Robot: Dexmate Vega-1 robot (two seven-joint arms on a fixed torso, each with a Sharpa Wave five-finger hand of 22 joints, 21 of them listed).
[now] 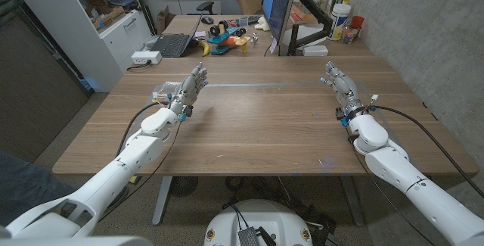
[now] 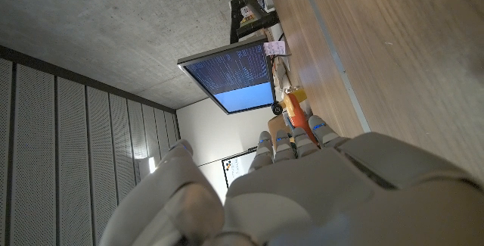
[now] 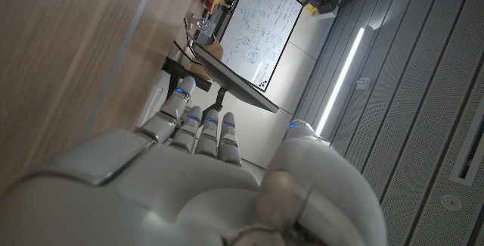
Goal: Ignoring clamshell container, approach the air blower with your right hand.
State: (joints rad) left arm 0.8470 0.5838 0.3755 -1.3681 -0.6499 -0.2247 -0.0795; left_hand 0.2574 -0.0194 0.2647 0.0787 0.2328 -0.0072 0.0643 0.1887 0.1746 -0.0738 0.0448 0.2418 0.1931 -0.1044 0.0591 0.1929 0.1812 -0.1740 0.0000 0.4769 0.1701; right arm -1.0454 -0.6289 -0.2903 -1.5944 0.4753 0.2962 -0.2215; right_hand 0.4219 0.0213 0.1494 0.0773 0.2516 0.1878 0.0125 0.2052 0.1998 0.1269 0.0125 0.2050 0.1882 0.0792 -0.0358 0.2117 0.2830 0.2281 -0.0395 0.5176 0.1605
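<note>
Your right hand (image 1: pixel 338 82) | fingers straight and apart, holding nothing, over the wooden table's (image 1: pixel 257 125) right side | your left hand (image 1: pixel 189 88) likewise empty, just beside the clear clamshell container (image 1: pixel 165 91) | air blower: cannot tell where it lies

The tabletop (image 1: pixel 265 125) is warm brown wood with a fine lengthwise grain and one pale straight seam across it; the left robot hand (image 1: pixel 190 87) is light grey with small blue marks on its fingers (image 2: pixel 281 138); the right robot hand (image 1: pixel 340 85) is the same light grey, again with blue marks on its fingers (image 3: pixel 189 117); both arms are glossy white with black cables along them; beside the left robot hand sits a clear, colourless container (image 1: pixel 165 91); the wall (image 1: pixel 423 26) behind is mottled grey concrete; a monitor (image 2: pixel 231 76) shows a dark blue screen with pale text lines and a brighter blue band.
</note>
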